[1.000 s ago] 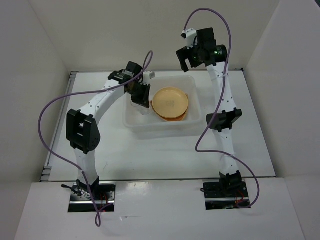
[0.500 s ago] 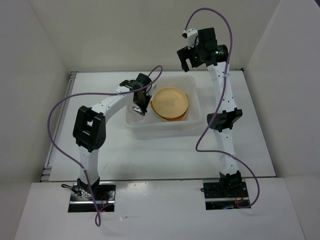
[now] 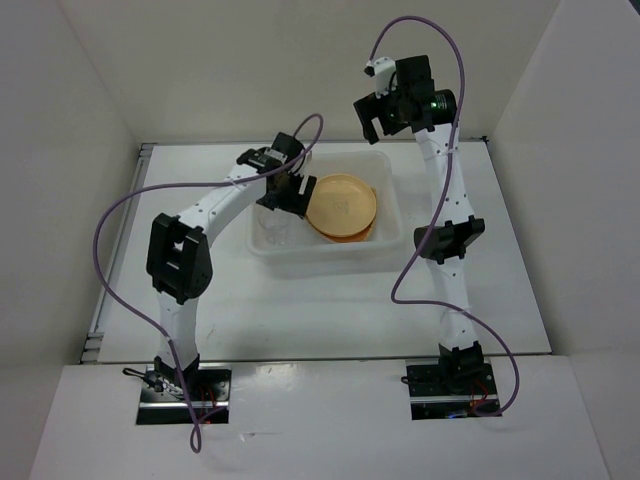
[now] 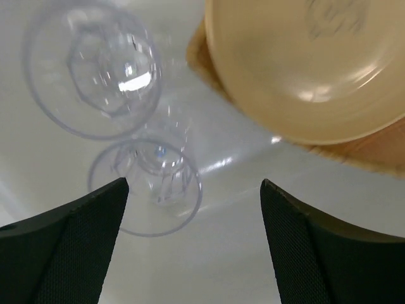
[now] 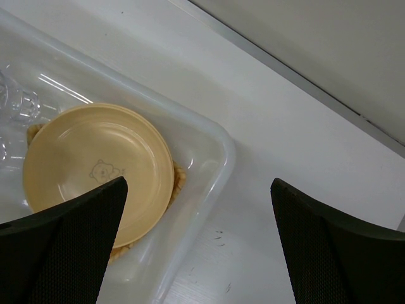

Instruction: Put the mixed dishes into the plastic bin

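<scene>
The plastic bin (image 3: 322,262) stands mid-table. A tan-yellow plate (image 3: 341,204) lies inside it on the woven basket dish (image 5: 178,182), whose edge peeks out beneath. The clear cup (image 3: 275,229) stands in the bin's left end. In the left wrist view it shows as a clear ring (image 4: 145,187) beside a larger clear ring (image 4: 92,69); I cannot tell whether that is another cup or a reflection. My left gripper (image 4: 193,190) hovers open just above the cup, holding nothing. My right gripper (image 5: 198,183) hangs open, high over the bin's far right corner.
White walls enclose the table on three sides. A metal strip (image 3: 143,160) runs along the table's left edge. Purple cables loop off both arms. Bare white table surrounds the bin.
My left gripper has opened and let go of the clear cup, which now stands on the bin floor. The gripper has moved slightly down. The right arm has not moved.
</scene>
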`<state>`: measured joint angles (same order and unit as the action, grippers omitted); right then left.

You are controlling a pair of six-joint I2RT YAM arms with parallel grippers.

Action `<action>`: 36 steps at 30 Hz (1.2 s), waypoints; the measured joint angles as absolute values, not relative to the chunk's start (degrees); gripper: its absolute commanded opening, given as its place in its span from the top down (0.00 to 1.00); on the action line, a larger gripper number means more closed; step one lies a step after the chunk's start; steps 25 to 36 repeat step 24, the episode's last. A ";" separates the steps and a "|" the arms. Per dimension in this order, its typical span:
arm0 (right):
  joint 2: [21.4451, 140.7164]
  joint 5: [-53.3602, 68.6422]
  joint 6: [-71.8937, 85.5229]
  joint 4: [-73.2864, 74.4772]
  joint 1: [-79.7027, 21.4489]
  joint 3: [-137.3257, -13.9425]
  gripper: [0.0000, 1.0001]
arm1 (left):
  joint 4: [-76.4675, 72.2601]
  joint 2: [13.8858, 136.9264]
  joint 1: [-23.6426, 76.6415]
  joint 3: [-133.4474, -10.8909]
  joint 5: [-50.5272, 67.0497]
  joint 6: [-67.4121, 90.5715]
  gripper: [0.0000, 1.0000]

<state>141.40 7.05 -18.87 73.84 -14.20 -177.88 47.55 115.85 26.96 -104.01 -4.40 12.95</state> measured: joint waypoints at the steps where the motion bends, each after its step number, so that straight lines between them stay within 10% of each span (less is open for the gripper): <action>1: 141.36 6.70 -18.92 73.87 -14.20 -177.88 0.02 | 48.38 115.85 26.96 -106.91 -4.56 13.63 0.06; 14: 132.20 -1.43 -20.05 74.19 -15.05 -173.40 0.02 | 25.52 80.36 12.95 -94.85 1.96 24.01 0.00; 36: 113.60 -10.20 -20.43 74.17 -21.87 -153.38 0.02 | 27.70 82.63 12.05 -81.23 6.55 27.35 0.00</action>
